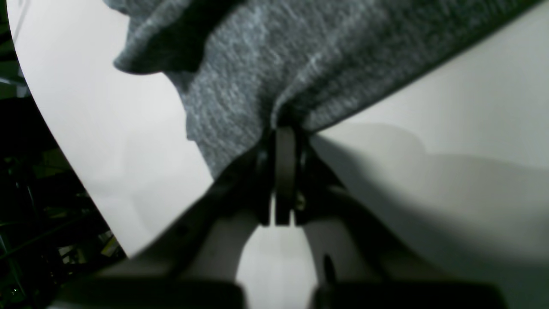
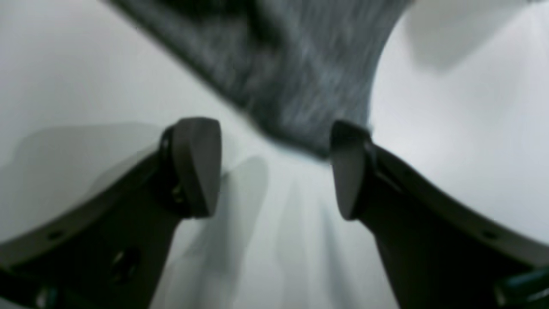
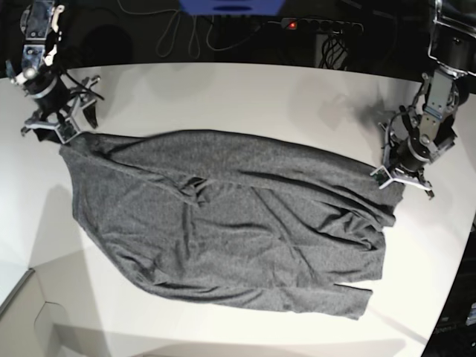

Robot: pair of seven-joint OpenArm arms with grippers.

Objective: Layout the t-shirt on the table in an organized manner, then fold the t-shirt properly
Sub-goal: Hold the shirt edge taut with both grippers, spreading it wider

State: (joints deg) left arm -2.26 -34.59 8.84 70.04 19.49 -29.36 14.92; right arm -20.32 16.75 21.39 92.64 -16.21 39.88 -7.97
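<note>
Left gripper (image 1: pixel 285 141), dark two-fingered claw: jaws pressed together on a pinched fold at the hem edge of the heathered dark charcoal-grey knit t-shirt (image 1: pixel 274 64), fabric bunching upward from the pinch; low over the smooth white tabletop (image 1: pixel 429 180), near its curved edge, dark clutter beyond that edge in the left wrist view. Right gripper (image 2: pixel 274 167), same dark build with rounded pads: jaws spread wide, nothing between them; a blurred corner of the shirt (image 2: pixel 296 77) ending just ahead of the gap, one fingertip (image 2: pixel 347 167) at or just beside the cloth edge, contact not discernible. Base view: t-shirt (image 3: pixel 230 230) spread across the middle of the table (image 3: pixel 245 97), wrinkled rather than flat, creases gathered near its centre, a slit notch at the lower right hem; one end drawn to a point at the left gripper (image 3: pixel 381 175) on that view's right side, the other end reaching up to the right gripper (image 3: pixel 63 130) at the upper left corner. Farther back, beyond the table's rear edge: a black power strip (image 3: pixel 320 25) with a red light, loose cables (image 3: pixel 186 33), dark background.
</note>
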